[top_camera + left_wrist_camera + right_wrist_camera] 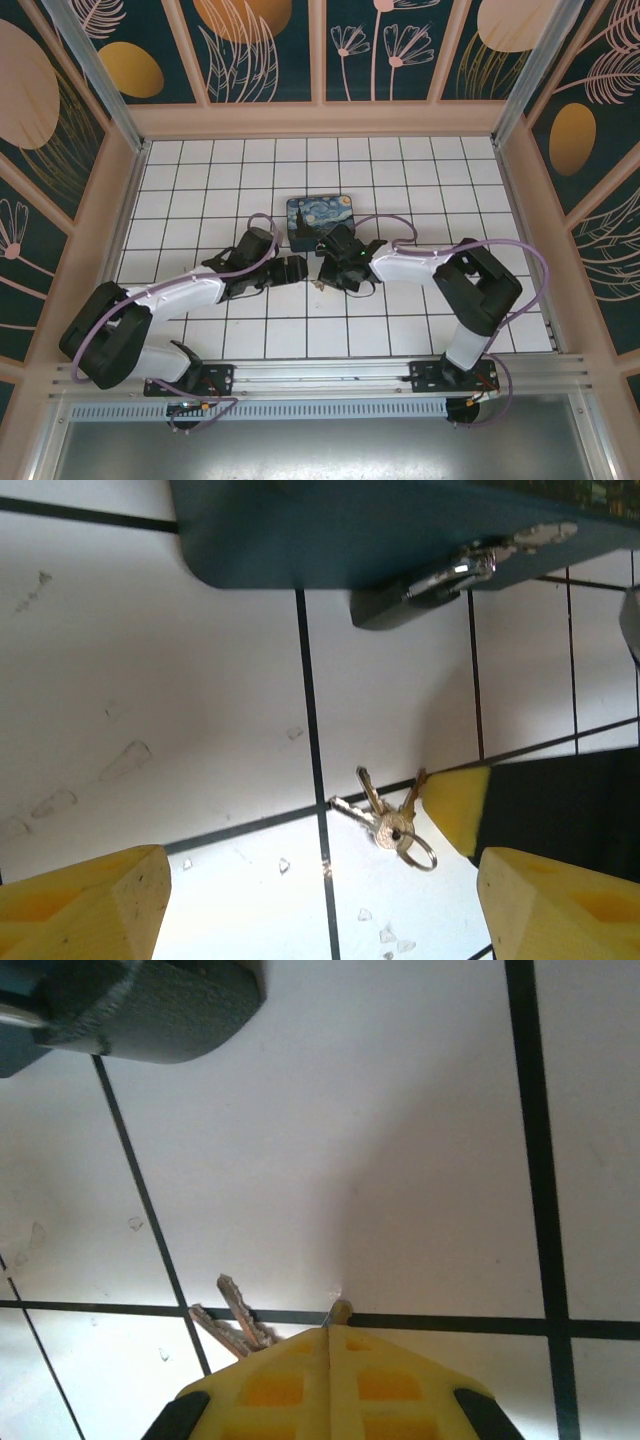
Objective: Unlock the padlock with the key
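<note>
The dark padlock point(400, 602) hangs by its silver shackle from the front of the blue tin box point(320, 218). Its body also appears at the top left of the right wrist view as the padlock point(150, 1005). My right gripper point(330, 1332) is shut on nothing, beside one key point(341, 1311), whose tip pokes out from behind the yellow fingers just above the white tiles. Two other keys point(232, 1317) on the same ring point(420, 854) splay out to the left. My left gripper point(325, 910) stands open, low over the table, facing the keys and holding nothing.
The table is white tile with dark grid lines point(420, 180), with wood-framed dark patterned walls at the back and sides. The two wrists meet close together just in front of the box. Small clear flecks point(385, 935) lie on the tiles near the left fingers.
</note>
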### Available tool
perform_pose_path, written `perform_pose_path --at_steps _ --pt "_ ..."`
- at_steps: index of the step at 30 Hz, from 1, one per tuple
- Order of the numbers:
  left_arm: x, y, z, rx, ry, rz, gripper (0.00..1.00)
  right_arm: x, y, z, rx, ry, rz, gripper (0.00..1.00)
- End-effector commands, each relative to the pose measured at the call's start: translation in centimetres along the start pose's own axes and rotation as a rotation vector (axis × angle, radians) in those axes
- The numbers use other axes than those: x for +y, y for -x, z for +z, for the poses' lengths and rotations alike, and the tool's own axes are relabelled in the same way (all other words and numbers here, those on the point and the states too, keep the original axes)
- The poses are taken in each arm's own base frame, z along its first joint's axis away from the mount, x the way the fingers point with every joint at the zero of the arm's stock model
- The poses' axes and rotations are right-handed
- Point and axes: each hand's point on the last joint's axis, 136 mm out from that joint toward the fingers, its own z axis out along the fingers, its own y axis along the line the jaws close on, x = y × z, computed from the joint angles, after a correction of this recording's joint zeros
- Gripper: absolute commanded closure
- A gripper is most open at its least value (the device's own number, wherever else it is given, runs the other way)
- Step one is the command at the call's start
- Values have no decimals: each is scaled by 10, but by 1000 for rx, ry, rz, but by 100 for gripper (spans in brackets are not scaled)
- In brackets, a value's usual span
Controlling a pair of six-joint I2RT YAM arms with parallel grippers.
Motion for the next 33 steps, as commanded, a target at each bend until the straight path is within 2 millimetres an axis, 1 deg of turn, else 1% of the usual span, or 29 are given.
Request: perform_pose_path --at_steps 1,3,6,8,12,15,21,23,27,33 --pt "-13 15 -2 -22 -57 -17 19 6 11 -22 -50 11 -21 97" --pt "-13 19 -4 -31 -59 -18 19 5 9 -25 -46 15 -19 92" --pt "-10 23 -6 -37 -46 -14 19 5 6 -22 -34 10 -11 78" --pt "-10 25 -9 -44 -45 -13 19 6 4 -19 -27 -1 -14 72" --pt "-6 26 -11 -53 -31 -9 19 -2 0 -10 -14 -46 -8 66" --pt "-4 25 -10 -47 -30 -10 19 -4 -1 -2 -6 -49 7 65" --pt "-4 25 -11 -46 -33 0 19 0 2 12 4 -52 24 65" --pt "-3 24 -11 -47 -32 6 19 0 2 15 11 -63 20 67" --pt "-1 25 -13 -52 -31 8 19 0 1 18 25 -91 4 73" --pt "1 26 -15 -61 -30 5 19 1 -3 25 48 -101 -1 75"
